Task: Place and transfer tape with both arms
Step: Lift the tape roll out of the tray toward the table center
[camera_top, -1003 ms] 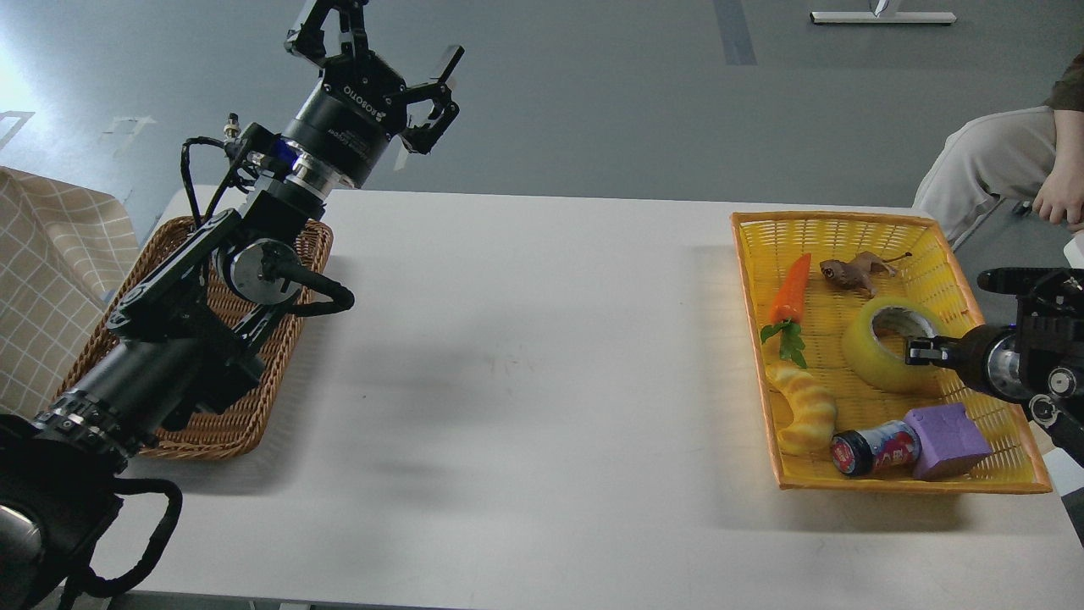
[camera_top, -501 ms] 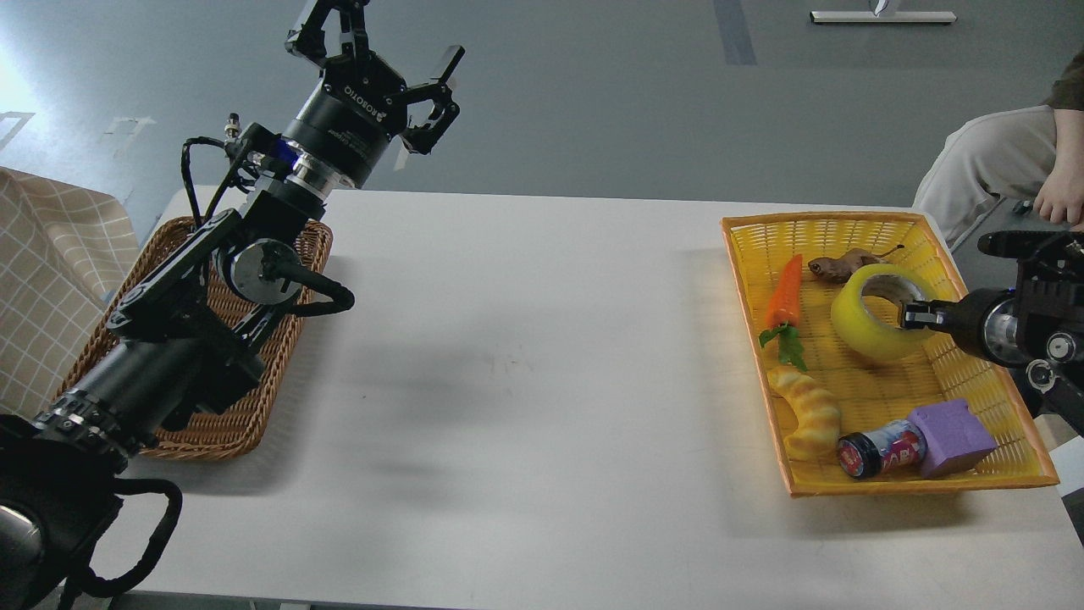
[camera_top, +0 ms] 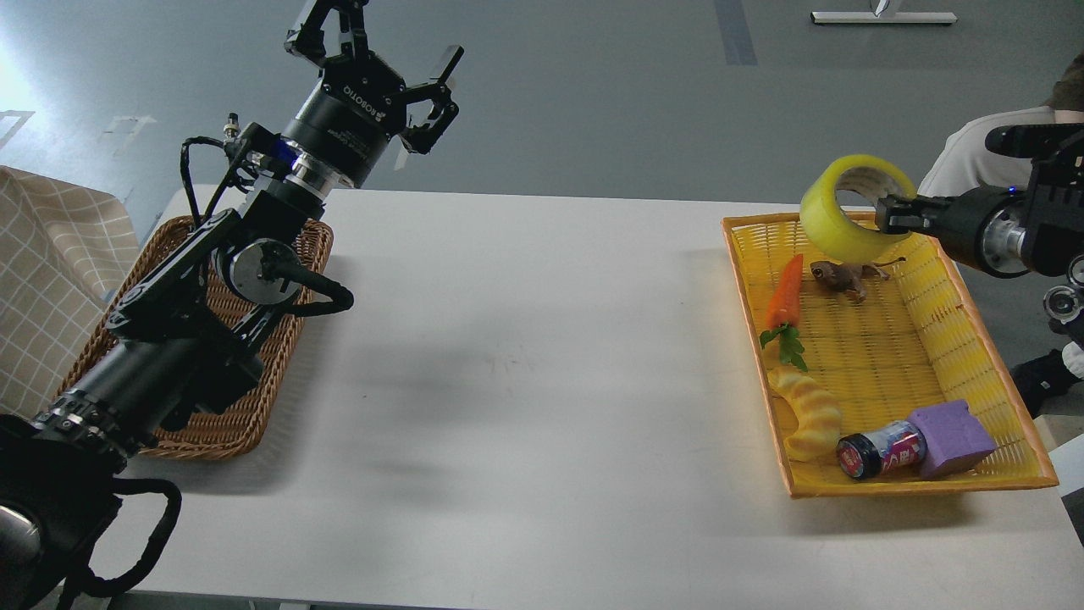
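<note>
One thick roll of translucent yellow packing tape (camera_top: 854, 212) hangs in the air above the far rim of one yellow plastic basket (camera_top: 965, 335) at the white table's (camera_top: 525, 364) right edge, pinched through its wall by the right gripper (camera_top: 883, 213). Five items lie in that basket: an orange toy carrot (camera_top: 785, 296), a brown animal figure (camera_top: 840, 275), a yellow twisted bread toy (camera_top: 809, 413), a dark jar (camera_top: 876, 451) and a purple block (camera_top: 953, 438). One brown wicker basket (camera_top: 246, 398) sits at the left edge, mostly hidden by the left arm, whose gripper (camera_top: 381, 63) is raised with fingers spread, holding nothing.
</note>
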`<control>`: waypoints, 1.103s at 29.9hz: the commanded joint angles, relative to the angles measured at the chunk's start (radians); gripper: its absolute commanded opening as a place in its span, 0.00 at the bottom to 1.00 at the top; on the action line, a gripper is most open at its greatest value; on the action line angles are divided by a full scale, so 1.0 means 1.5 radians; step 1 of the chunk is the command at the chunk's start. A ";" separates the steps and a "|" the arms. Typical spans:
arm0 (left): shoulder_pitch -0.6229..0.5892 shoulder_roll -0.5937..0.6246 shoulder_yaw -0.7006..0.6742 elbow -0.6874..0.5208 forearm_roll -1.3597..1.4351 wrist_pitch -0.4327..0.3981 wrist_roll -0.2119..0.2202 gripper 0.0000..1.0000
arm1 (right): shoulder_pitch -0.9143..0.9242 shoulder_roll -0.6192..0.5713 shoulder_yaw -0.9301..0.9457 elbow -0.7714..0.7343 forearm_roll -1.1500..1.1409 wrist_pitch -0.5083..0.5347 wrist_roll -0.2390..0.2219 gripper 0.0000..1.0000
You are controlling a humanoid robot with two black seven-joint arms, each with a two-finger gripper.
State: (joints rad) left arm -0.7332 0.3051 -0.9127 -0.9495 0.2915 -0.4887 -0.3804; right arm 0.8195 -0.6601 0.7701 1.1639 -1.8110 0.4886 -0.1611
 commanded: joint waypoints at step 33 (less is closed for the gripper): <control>0.000 -0.002 -0.001 0.000 0.000 0.000 0.000 0.98 | 0.090 0.326 -0.201 -0.057 -0.001 0.000 -0.001 0.00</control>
State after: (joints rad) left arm -0.7332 0.3016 -0.9134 -0.9497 0.2914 -0.4887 -0.3804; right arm 0.9500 -0.2187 0.4828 1.1168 -1.8131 0.4886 -0.1626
